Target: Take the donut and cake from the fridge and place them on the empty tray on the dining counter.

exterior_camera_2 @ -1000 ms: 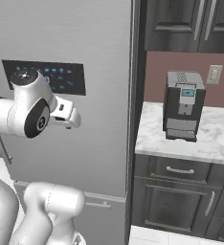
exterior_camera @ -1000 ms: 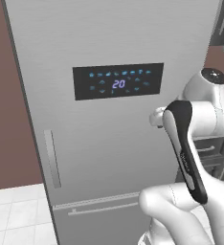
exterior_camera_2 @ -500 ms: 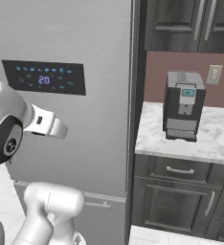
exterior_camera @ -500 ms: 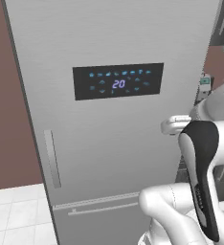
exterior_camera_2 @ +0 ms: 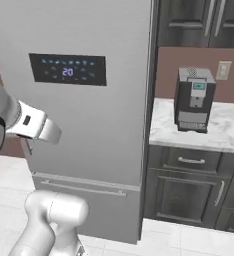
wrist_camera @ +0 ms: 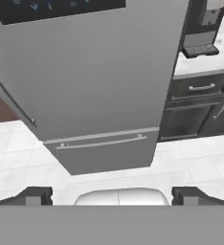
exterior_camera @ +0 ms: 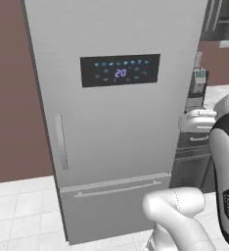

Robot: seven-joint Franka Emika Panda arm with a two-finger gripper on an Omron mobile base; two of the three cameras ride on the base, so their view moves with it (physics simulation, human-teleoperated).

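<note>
The fridge [exterior_camera: 116,122] stands straight ahead, tall and silver-grey, its door shut and its black display panel [exterior_camera: 120,70] lit. A vertical door handle [exterior_camera: 61,142] runs down its left side, and the bottom drawer [exterior_camera: 111,206] is shut too. The donut and the cake are hidden behind the closed door. The empty tray and the dining counter are out of view. In the hand view my gripper [wrist_camera: 111,196] is open with nothing between its fingertips [wrist_camera: 35,196]. It hangs back from the fridge [wrist_camera: 95,81], looking at the lower door and drawer.
A black coffee machine [exterior_camera_2: 194,100] stands on a marble counter [exterior_camera_2: 224,135] to the right of the fridge [exterior_camera_2: 89,125]. Dark grey cabinets [exterior_camera_2: 189,185] sit below it and more hang above. Pale tiled floor [exterior_camera: 18,211] lies before the fridge.
My arm has swung back and outward, away from the fridge front, toward the edges of both base views. The fridge door has stayed shut and the gripper open.
</note>
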